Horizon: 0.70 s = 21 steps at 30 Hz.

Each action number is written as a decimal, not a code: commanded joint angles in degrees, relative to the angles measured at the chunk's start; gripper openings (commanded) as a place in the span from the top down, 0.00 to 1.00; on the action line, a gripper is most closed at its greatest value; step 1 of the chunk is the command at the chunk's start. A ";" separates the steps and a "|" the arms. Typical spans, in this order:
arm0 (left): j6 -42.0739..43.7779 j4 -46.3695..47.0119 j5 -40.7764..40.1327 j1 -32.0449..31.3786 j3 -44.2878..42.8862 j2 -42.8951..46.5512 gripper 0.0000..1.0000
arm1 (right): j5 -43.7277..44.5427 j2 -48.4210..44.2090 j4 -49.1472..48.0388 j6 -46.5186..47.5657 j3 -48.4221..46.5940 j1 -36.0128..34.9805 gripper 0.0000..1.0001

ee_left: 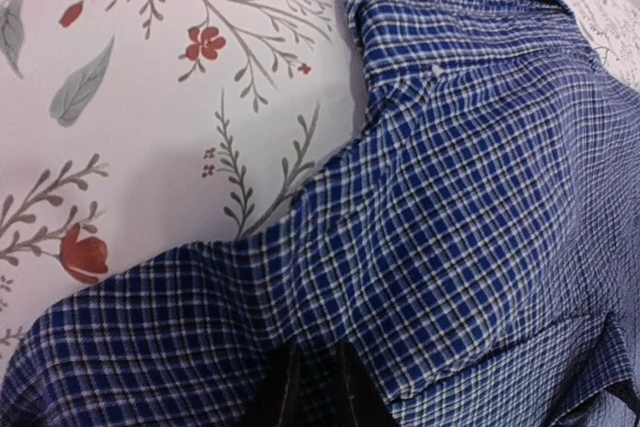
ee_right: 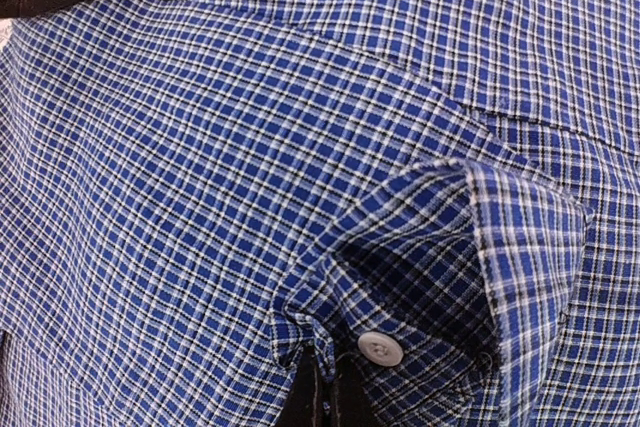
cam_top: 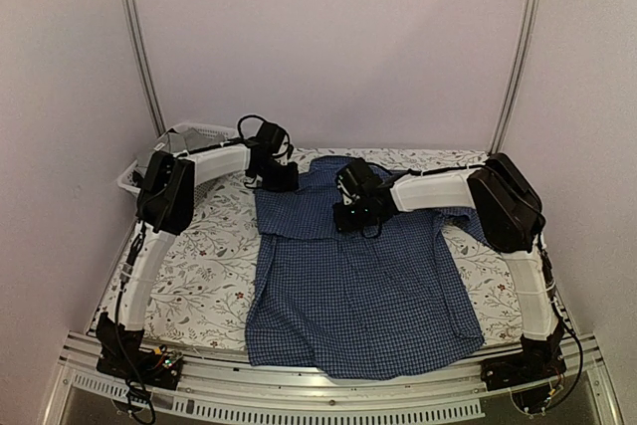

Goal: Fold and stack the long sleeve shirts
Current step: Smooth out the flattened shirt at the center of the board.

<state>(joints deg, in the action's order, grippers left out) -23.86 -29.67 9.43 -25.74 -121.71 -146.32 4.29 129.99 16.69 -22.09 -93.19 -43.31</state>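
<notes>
**The right claw pinches the blue shirt near its top, sleeve fold in hand**

The blue checked shirt (cam_top: 358,296) lies spread flat down the middle of the counter (cam_top: 199,276), hem toward the arm bases and collar (cam_top: 333,168) at the far end. Spread like this, the body gives a flat base to fold the sleeves onto.

The left claw (cam_top: 282,178) sits at the shirt's far left shoulder. In the left wrist view its fingers (ee_left: 350,397) are nearly closed, with checked cloth beneath them, not yet pinched. The claw looks about to pin or lift the shoulder edge so the fold line stays straight.

The right claw (cam_top: 350,208) hovers low over the upper chest. Its wrist view shows the fingers drawn close together under a buttoned cuff (ee_right: 440,277), the white button (ee_right: 380,348) just above them. I judge it is gripping the cuff to lay the sleeve across the body.

A white basket (cam_top: 194,133) stands at the far left corner, and a grey cloth lies in it. That is likely a grey shirt, so stacking seems to have begun.
</notes>
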 commanded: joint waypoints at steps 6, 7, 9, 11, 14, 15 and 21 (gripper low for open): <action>-2.14 -3.64 1.02 3.52 -13.92 -10.74 0.84 | -1.36 -3.19 2.55 -0.48 1.52 0.26 1.00; -2.50 -3.07 1.97 4.02 -14.45 -11.51 0.84 | -1.53 -3.37 2.53 -0.39 1.14 0.32 1.00; -3.02 -1.99 3.41 4.75 -15.84 -12.76 0.85 | -1.88 -3.38 2.48 0.01 0.20 0.33 1.00; -3.11 -1.21 4.57 5.17 -17.63 -13.68 0.84 | -2.41 -2.77 2.63 0.34 -1.18 0.41 1.00; -4.23 -0.43 7.67 6.28 -20.83 -15.49 0.83 | -3.33 -1.22 3.39 0.55 -3.37 0.59 1.00; -4.59 0.10 8.58 6.52 -21.40 -15.82 0.82 | -3.64 -0.80 3.50 0.55 -3.99 0.86 1.00; -4.89 4.86 11.87 7.41 -22.96 -13.64 0.74 | -7.92 2.33 3.53 0.15 -7.54 3.11 1.00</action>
<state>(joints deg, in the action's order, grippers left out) -28.14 -27.66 18.52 -19.42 -142.45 -160.07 0.38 129.58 19.55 -21.85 -97.65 -42.26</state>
